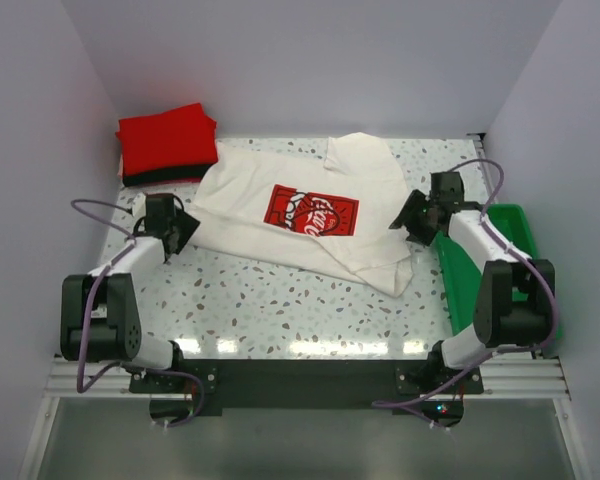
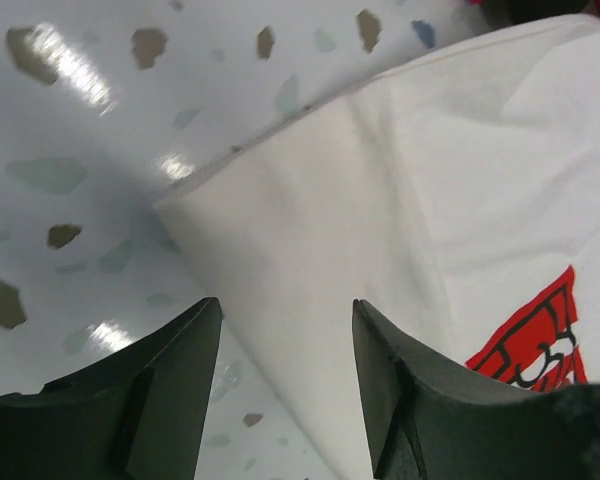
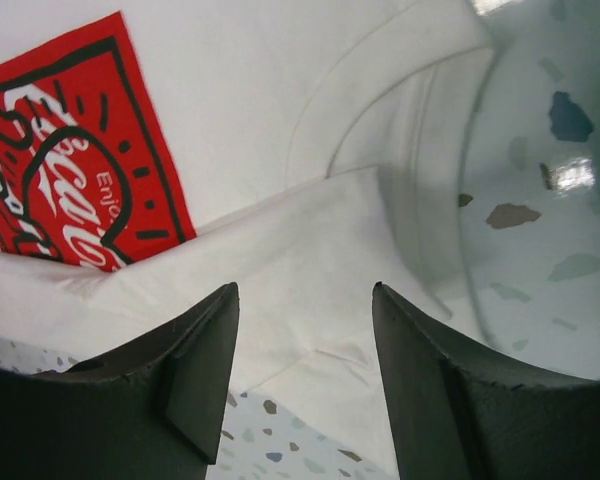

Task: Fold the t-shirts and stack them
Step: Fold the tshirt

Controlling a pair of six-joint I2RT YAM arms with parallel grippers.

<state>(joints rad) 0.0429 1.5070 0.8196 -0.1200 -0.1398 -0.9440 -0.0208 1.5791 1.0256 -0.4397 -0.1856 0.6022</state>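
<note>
Cream t-shirt (image 1: 242, 195) sits rumpled on the bench (image 1: 280, 312), left gripper (image 2: 285, 306) and right gripper (image 3: 305, 288) both spread apart at its sides.

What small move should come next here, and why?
Probably lower both pairs of jaws and close them on the cream-white cloth t-shirt with the red rectangular chest print. The left jaws stand open over its left edge, the right jaws open over its folded right side, neither holding cloth, and the shirt lies partly folded on the speckled white table.
</note>
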